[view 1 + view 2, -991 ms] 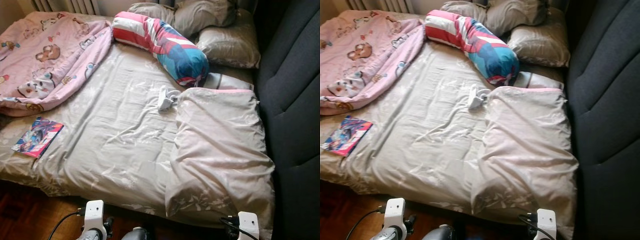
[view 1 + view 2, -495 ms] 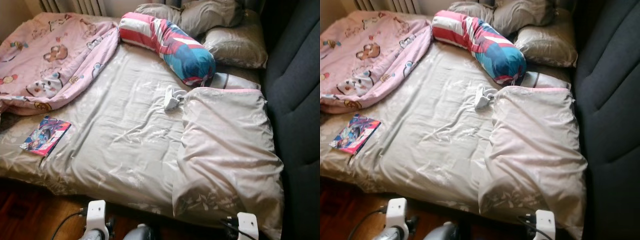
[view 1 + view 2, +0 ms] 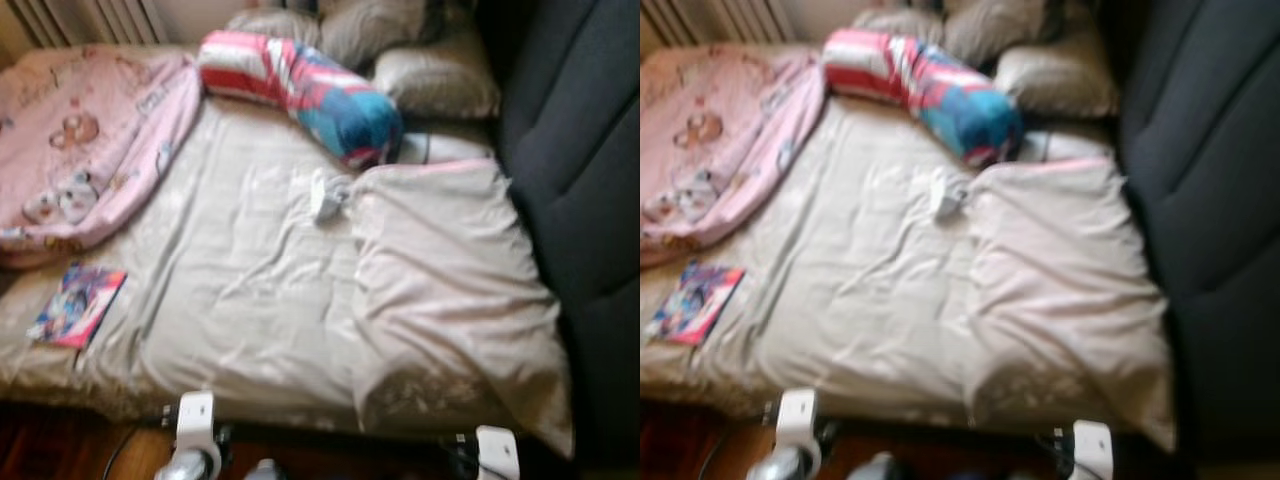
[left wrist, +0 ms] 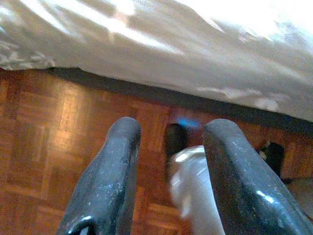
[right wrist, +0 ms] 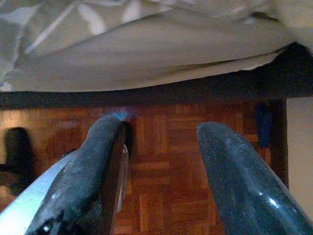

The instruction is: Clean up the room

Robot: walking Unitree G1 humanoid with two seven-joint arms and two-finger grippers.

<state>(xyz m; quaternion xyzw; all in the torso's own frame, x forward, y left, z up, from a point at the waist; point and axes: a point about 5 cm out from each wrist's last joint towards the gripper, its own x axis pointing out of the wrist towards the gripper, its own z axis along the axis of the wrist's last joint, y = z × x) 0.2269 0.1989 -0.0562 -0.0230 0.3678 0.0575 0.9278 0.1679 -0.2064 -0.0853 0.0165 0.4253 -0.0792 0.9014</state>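
While both arms hang low, I see the left gripper and right gripper spread apart, grasping nothing, over parquet. On the bed: one magazine lower left, one pink blanket upper left, one striped bolster, one white cloth centre.

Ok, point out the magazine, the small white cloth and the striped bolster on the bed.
magazine (image 3: 77,306), left eye view, middle of its cover.
small white cloth (image 3: 328,195), left eye view, its crumpled middle.
striped bolster (image 3: 300,92), left eye view, middle of its length.
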